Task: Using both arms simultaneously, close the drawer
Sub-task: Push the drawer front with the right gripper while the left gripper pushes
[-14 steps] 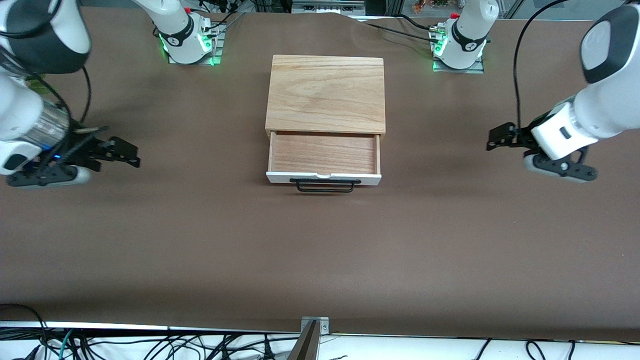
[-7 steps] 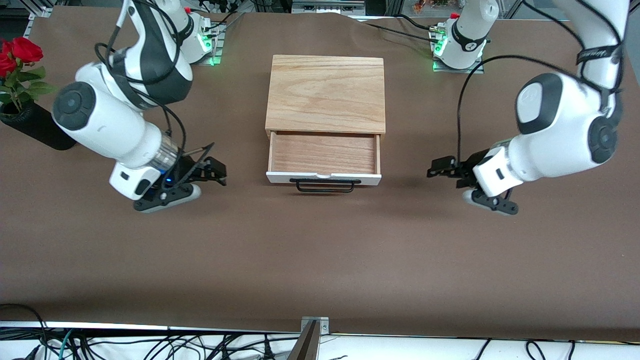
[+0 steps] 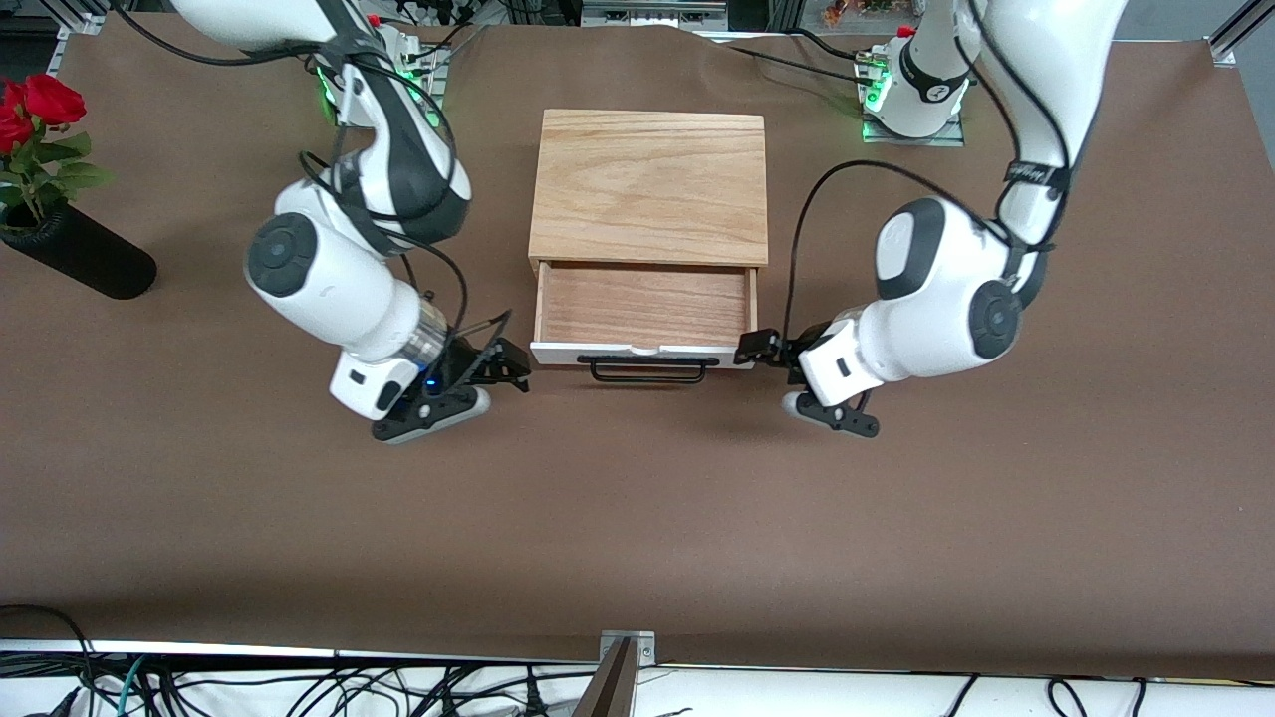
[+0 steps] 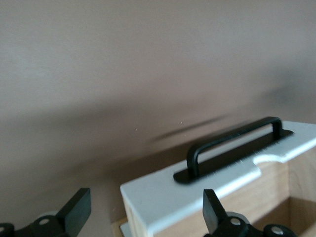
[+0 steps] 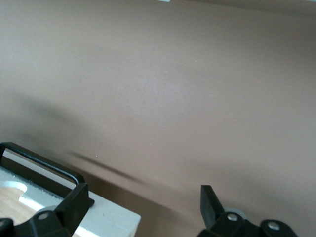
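Note:
The light oak box (image 3: 649, 184) stands mid-table with the drawer (image 3: 645, 304) pulled out toward the front camera. Its white front panel (image 3: 558, 353) carries a wide black wire handle (image 3: 647, 370). My right gripper (image 3: 510, 366) is open, still high near the panel's corner toward the right arm's end. My left gripper (image 3: 765, 354) is open, still high near the corner toward the left arm's end. In the left wrist view the gripper (image 4: 145, 212) straddles the panel corner (image 4: 163, 192), with the handle (image 4: 232, 145) ahead. In the right wrist view the gripper (image 5: 143, 205) has the panel corner (image 5: 108, 217) between its fingers.
A black vase (image 3: 85, 261) of red roses (image 3: 35, 105) lies at the right arm's end of the table. The arm bases (image 3: 383, 90) (image 3: 911, 95) stand farther from the front camera than the box. Brown table surface (image 3: 637, 518) spreads nearer the camera.
Both arms have swung in from the table's ends toward the drawer. Each open gripper is now near a corner of the white front panel. The drawer has not moved.

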You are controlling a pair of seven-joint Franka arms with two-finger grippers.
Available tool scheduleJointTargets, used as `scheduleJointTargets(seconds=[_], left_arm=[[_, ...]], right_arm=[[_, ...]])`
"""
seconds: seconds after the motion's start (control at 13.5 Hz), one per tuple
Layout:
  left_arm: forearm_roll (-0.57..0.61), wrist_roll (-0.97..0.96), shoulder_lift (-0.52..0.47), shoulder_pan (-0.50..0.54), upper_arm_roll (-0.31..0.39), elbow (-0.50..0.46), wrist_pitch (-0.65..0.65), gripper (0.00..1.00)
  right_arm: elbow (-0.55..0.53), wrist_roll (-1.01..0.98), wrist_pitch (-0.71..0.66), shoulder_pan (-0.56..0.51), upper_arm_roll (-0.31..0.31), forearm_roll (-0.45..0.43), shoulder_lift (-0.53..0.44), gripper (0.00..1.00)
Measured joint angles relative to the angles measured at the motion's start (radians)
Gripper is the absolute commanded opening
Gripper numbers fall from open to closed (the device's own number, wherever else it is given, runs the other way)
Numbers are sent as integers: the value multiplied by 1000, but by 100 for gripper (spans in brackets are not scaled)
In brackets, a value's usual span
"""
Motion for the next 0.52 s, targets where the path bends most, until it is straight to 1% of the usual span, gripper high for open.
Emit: scheduleJointTargets(seconds=[0.15,0.3,0.52], left_arm=[[0,0,25,-26,-2,1,77,100],[0,-2,34,-56,-2,2,132,100],[0,-6,49,-86,-2,1,145,100]], right_arm=[[0,0,16,3,8,45,27,100],[0,0,17,5,14,67,44,100],[0,0,17,21,23,76,65,100]])
